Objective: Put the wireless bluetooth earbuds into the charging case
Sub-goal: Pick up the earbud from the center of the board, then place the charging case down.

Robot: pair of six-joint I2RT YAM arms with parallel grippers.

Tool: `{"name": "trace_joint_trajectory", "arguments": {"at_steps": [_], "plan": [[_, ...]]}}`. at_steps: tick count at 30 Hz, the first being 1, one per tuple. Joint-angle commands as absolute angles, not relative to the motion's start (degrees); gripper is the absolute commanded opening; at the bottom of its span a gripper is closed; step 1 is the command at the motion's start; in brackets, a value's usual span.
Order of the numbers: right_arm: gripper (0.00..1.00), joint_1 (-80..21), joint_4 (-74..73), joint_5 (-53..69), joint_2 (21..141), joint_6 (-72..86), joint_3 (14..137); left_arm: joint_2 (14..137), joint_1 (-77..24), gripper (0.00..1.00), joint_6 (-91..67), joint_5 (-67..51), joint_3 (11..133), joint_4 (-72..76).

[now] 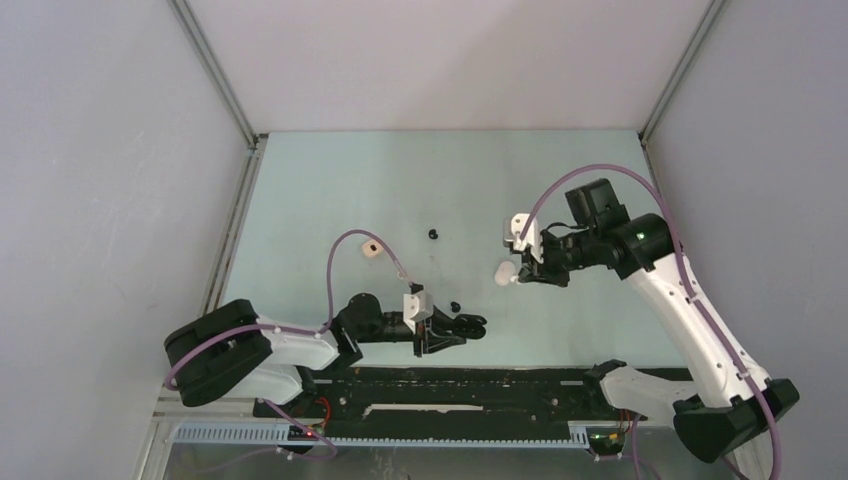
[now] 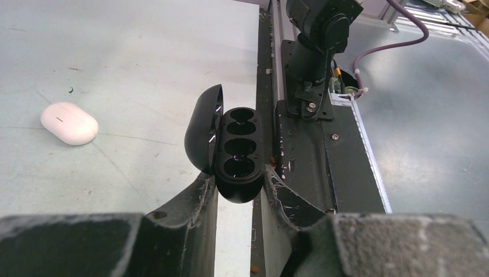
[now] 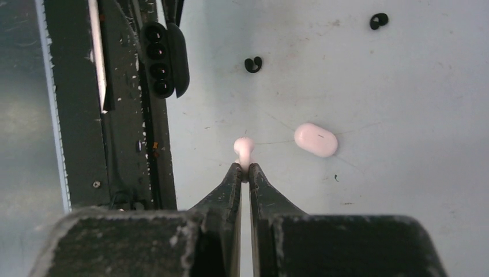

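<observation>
Pinched in nearly closed right gripper [image 3: 245,171]: tiny pale plastic earbud [image 3: 244,148], lower end hidden; clamped between parted fingers of left gripper [image 2: 239,187]: glossy black open charging case [image 2: 237,151], base hidden; beyond, scuffed pale green tabletop [image 1: 330,180]; plain grey walls [image 1: 100,150].

We see the open case [image 2: 236,144] in the left tool [image 2: 239,179], a loose earbud [image 1: 455,305] just behind it, a second earbud [image 1: 433,235] farther back, a closed case [image 3: 315,139] beside the right tool's [image 3: 245,168] gripped earbud [image 3: 244,147].
</observation>
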State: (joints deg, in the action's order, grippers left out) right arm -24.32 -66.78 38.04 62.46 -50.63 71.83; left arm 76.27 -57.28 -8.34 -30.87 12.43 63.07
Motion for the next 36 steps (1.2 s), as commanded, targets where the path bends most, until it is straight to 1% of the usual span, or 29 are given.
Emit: {"name": "trace_joint_trajectory", "arguments": {"at_steps": [1,4,8,14,23,28,36], "plan": [[0.00,-27.54,-74.02,39.89,65.90,-55.22,78.61,75.79,-57.89,0.00,-5.72,-30.17,11.32,67.64],[0.00,-31.56,-76.96,37.62,68.20,-55.46,83.93,75.16,-58.09,0.00,-4.69,-27.65,10.38,68.53],[0.00,-40.97,-78.05,32.11,69.78,-54.65,88.57,73.93,-58.11,0.00,-3.81,-25.48,9.18,69.55],[0.00,-52.57,-74.52,25.29,73.06,-50.36,88.38,71.63,-58.34,0.00,-3.43,-22.61,7.72,71.66],[0.00,-58.13,-71.41,22.62,81.79,-42.98,93.85,69.46,-58.97,0.00,-3.81,-18.53,5.47,75.27],[0.00,-62.73,-71.17,19.67,84.42,-43.66,93.34,68.22,-59.47,0.00,-3.90,-18.36,4.91,76.00],[0.00,-64.66,-69.30,16.95,86.80,-45.32,92.99,67.80,-60.06,0.00,-3.73,-19.44,4.13,78.10]]}}
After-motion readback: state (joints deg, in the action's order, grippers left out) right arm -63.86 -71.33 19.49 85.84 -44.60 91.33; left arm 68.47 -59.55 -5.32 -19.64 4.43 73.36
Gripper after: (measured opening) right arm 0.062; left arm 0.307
